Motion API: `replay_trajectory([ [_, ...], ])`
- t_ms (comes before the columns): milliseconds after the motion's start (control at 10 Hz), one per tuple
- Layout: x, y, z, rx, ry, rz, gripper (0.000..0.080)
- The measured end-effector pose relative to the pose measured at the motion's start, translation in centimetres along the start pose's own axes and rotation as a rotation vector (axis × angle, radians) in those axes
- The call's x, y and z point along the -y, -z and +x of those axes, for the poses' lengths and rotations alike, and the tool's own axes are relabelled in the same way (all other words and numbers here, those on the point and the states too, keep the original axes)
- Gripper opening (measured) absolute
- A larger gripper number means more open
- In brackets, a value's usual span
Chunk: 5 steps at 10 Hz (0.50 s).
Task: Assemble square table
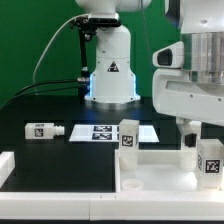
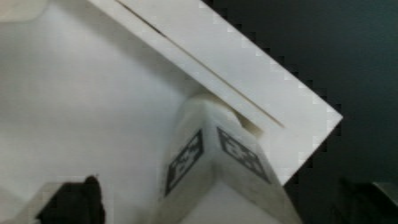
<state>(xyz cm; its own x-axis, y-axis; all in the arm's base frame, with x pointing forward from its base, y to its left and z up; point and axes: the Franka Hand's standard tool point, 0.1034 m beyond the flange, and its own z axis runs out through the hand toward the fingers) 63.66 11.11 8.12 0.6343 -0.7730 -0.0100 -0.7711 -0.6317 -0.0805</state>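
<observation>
The square table's white top (image 1: 160, 172) lies at the front, towards the exterior view's right. One tagged white leg (image 1: 128, 136) stands upright at its far corner on the exterior view's left. A second tagged leg (image 1: 211, 158) stands upright at the corner on the exterior view's right, under my gripper (image 1: 200, 138). In the wrist view that leg (image 2: 222, 160) stands between my dark fingertips (image 2: 71, 203), with gaps on both sides, over the top's floor (image 2: 89, 100) near its raised rim (image 2: 240, 65). My gripper (image 2: 214, 208) is open. A third leg (image 1: 45, 130) lies on the black table at the left.
The marker board (image 1: 104, 132) lies flat behind the top. The robot's white base (image 1: 110, 70) stands at the back centre. A plain white bar (image 1: 12, 165) lies at the front left edge.
</observation>
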Motion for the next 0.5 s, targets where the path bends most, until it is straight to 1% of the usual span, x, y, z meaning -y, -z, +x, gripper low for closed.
replay_trajectory([
  [200,0.0,0.0,0.1,0.000,0.107,0.000,0.0647],
  [300,-0.1,0.0,0.1,-0.005,0.216,-0.005,0.0649],
  [400,0.6,0.2,0.2,-0.044,0.428,-0.005,0.0649],
  [500,1.4,0.3,0.3,-0.096,0.614,0.024,0.0649],
])
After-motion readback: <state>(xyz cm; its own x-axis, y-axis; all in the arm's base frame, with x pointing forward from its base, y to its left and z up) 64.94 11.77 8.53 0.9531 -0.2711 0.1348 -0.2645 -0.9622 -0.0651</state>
